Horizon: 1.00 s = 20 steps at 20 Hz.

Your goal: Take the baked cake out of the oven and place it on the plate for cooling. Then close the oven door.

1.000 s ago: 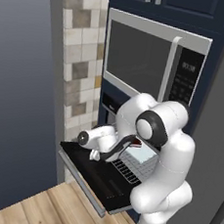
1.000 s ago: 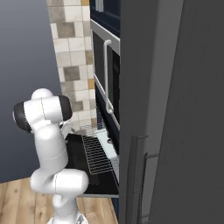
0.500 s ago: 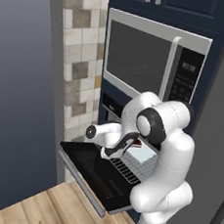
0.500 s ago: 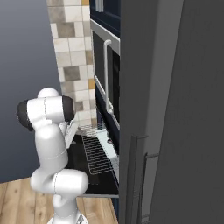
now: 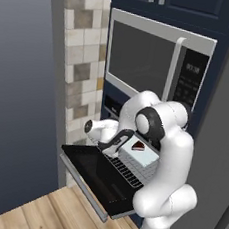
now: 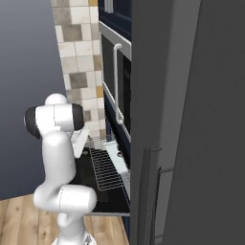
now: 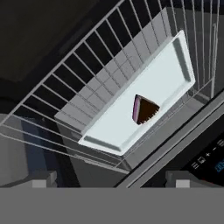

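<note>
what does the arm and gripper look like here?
Glossy white rounded arm segments, with dark round joint caps at the elbow. Dark grey gripper with two small squarish grey finger tips. No cables or markings visible.

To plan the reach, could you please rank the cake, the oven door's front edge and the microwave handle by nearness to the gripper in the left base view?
1. Cake, just right of the gripper, on the tray.
2. Oven door front edge, below.
3. Microwave handle, high above.

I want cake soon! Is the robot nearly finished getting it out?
Not yet. Done: the oven door is down and the rack pulled out. Now: the open pincer hovers beside the cake on its tray. Left: grab it, plate it, close the door.
</note>
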Tool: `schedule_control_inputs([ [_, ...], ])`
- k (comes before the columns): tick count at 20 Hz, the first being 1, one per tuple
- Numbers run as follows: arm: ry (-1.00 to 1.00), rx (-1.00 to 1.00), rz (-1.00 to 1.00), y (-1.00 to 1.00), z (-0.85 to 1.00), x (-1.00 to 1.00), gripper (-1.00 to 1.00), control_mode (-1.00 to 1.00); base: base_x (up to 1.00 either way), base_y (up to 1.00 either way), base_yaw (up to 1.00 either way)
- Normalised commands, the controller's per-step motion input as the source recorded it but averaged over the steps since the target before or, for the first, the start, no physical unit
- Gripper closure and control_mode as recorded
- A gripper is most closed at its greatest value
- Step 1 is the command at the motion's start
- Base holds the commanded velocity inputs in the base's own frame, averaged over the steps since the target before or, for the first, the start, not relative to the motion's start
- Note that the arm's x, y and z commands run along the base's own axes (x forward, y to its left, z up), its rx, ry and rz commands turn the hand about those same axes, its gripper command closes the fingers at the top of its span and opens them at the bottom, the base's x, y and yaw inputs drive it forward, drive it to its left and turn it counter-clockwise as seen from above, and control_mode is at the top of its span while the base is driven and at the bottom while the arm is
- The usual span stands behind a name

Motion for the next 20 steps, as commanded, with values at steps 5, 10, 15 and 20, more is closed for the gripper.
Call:
schedule_control_inputs([
  [5,0.11,-0.24,0.00,-0.09,-0.12,0.15,-1.00,-1.00,0.00,0.00,0.00],
  [10,0.09,-0.10,0.01,-0.14,-0.19,0.15,-1.00,-1.00,0.00,0.00,0.00],
  [15,0.12,0.00,0.00,-0.26,-0.19,0.17,-1.00,-1.00,0.00,0.00,0.00],
  [20,0.08,0.00,0.00,-0.33,-0.13,0.16,-1.00,-1.00,0.00,0.00,0.00],
])
